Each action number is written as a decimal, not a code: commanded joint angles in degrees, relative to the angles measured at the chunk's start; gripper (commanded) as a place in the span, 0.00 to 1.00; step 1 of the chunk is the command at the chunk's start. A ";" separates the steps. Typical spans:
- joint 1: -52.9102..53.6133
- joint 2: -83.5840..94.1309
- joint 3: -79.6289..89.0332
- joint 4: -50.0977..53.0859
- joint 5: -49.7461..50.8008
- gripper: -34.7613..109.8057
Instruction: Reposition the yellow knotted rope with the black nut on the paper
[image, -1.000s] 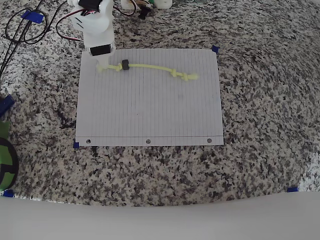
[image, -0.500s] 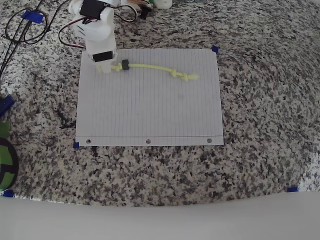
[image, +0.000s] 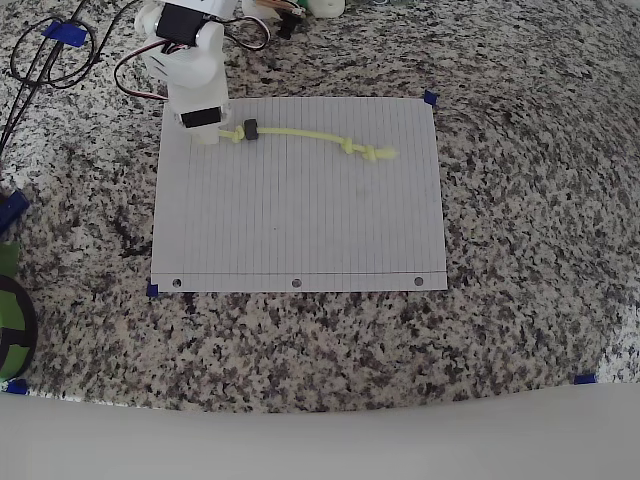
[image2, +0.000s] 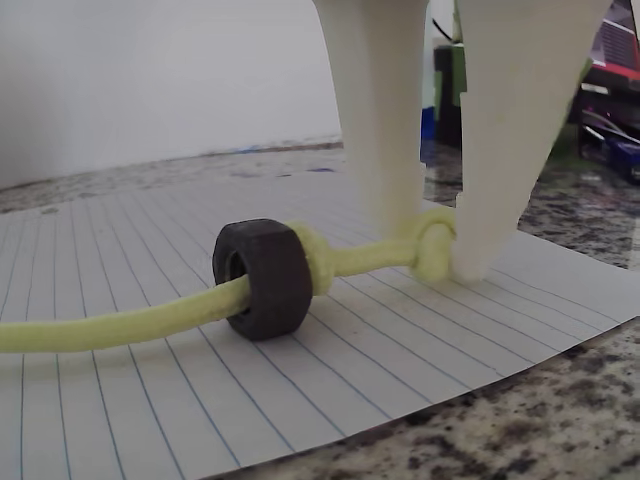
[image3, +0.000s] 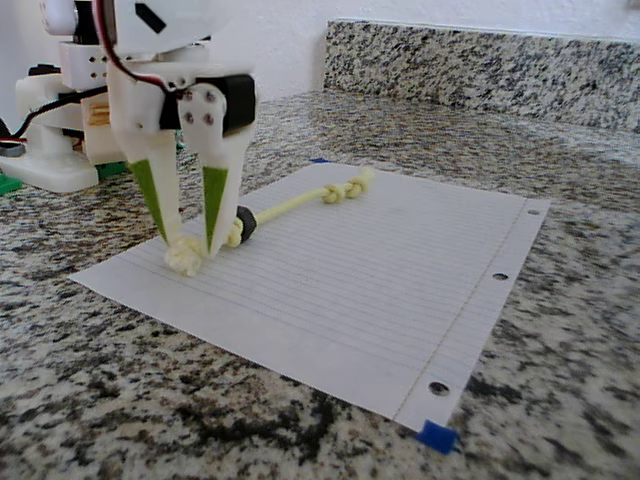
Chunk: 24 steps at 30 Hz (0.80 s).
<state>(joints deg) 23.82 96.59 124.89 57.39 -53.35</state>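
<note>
Viewing order: overhead view, wrist view, fixed view.
Overhead, paper (image: 298, 215): white lined sheet flat on the granite counter (image: 520, 200), three punched holes along its near edge, blue tape tabs (image: 430, 98) at some corners.
Overhead, yellow knotted rope (image: 300, 134): lies across the far part of the sheet; right knot visible, left end hidden under the white arm body.
Overhead, black nut (image: 251, 128): threaded on the rope, just right of the arm.
Overhead, gripper (image: 204, 137): fingertips hidden beneath the arm housing; opening cannot be read here.
Wrist, gripper (image2: 440, 250): two white fingers (image2: 385, 120) narrowed around the rope's end knot, tips touching the paper (image2: 150, 390).
Wrist, yellow knotted rope (image2: 110, 322): cut off at the left frame edge.
Wrist, black nut (image2: 262, 278): rests on the sheet against a second knot, near the held knot; background blurred.
Fixed, gripper (image3: 187, 252): fingers pinch the frayed end knot near the sheet's corner.
Fixed, black nut (image3: 243, 224): partly hidden behind one finger.
Fixed, yellow knotted rope (image3: 290, 206): runs back to a knot cluster.
Fixed, paper (image3: 350, 270): flat, mostly visible.
</note>
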 joint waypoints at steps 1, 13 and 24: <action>0.44 0.09 -1.67 -0.79 -0.35 0.42; 0.53 0.00 -1.58 -1.14 0.44 0.24; 2.90 10.90 -1.49 -9.84 8.88 0.24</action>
<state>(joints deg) 25.93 101.25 124.89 50.62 -50.36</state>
